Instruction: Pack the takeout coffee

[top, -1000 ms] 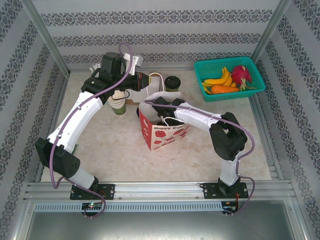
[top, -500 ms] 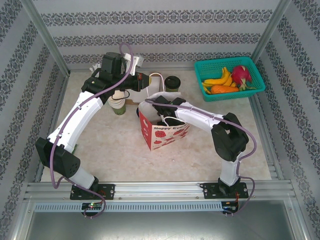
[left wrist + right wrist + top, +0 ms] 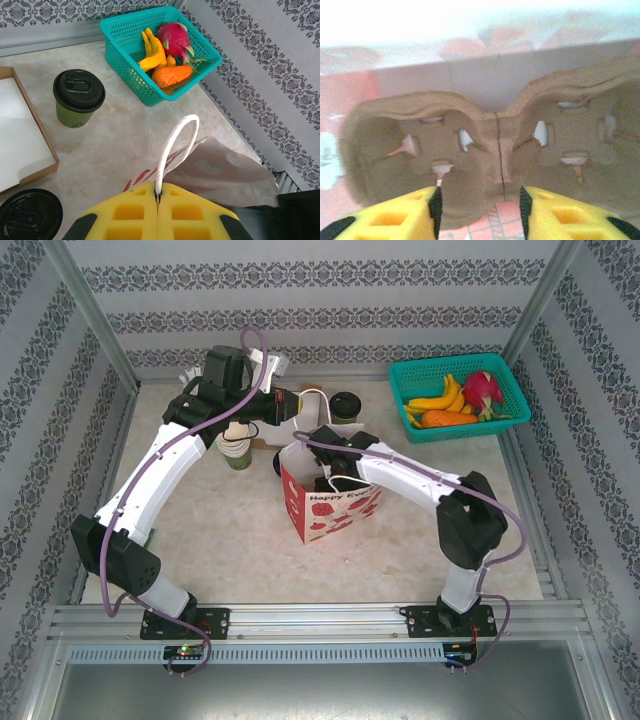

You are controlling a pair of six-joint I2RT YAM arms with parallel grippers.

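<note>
The takeout coffee (image 3: 345, 405) (image 3: 78, 97), a green cup with a black lid, stands on the table behind the paper bag (image 3: 330, 505). The bag is white with red print and stands upright. My left gripper (image 3: 158, 196) (image 3: 293, 405) is shut on the bag's white cord handle (image 3: 172, 145) and holds it up. My right gripper (image 3: 480, 205) (image 3: 327, 455) reaches down into the bag's mouth. It is open, its fingertips on either side of the middle of a brown pulp cup carrier (image 3: 485, 145) lying inside the bag.
A teal basket (image 3: 505, 390) (image 3: 135, 80) with fruit stands at the back right. A green cup holding cream cups (image 3: 236, 452) stands left of the bag. A shallow cardboard box (image 3: 47, 155) and a loose black lid (image 3: 30, 215) lie near the coffee.
My right gripper has opened inside the bag, and the right arm has shifted slightly to the right. The left gripper still holds the handle in the same place.
</note>
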